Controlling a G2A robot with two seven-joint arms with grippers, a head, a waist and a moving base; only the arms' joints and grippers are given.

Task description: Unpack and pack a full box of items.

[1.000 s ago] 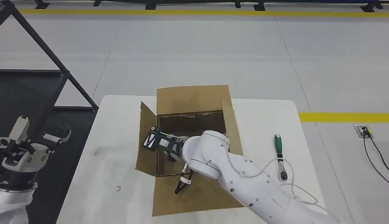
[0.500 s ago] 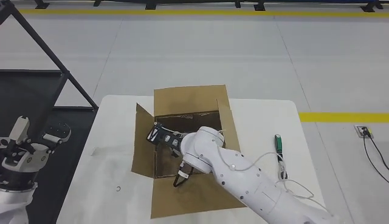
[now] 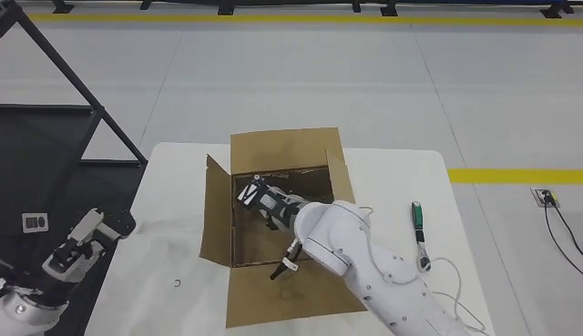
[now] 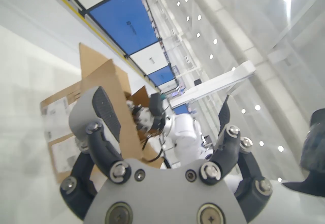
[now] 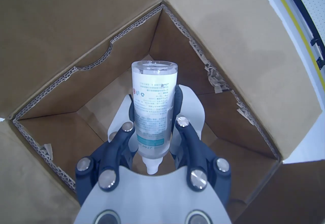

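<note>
- Your right gripper (image 5: 154,101) is clamped around a clear labelled bottle (image 5: 153,77). The cap points back toward the wrist and the base points away.
- Just past the bottle's base is the bare floor of the cardboard box (image 5: 228,32). Its walls stand all round the hand, flaps splayed outward.
- By my reading, you are carrying the bottle through the box mouth. I cannot tell whether it is going in or coming out.
- The next move needs a straight path between the walls and a firm squeeze, since the plastic looks slick.
- Your left gripper (image 4: 163,99) hangs well apart from the box, spread wide and empty.
</note>
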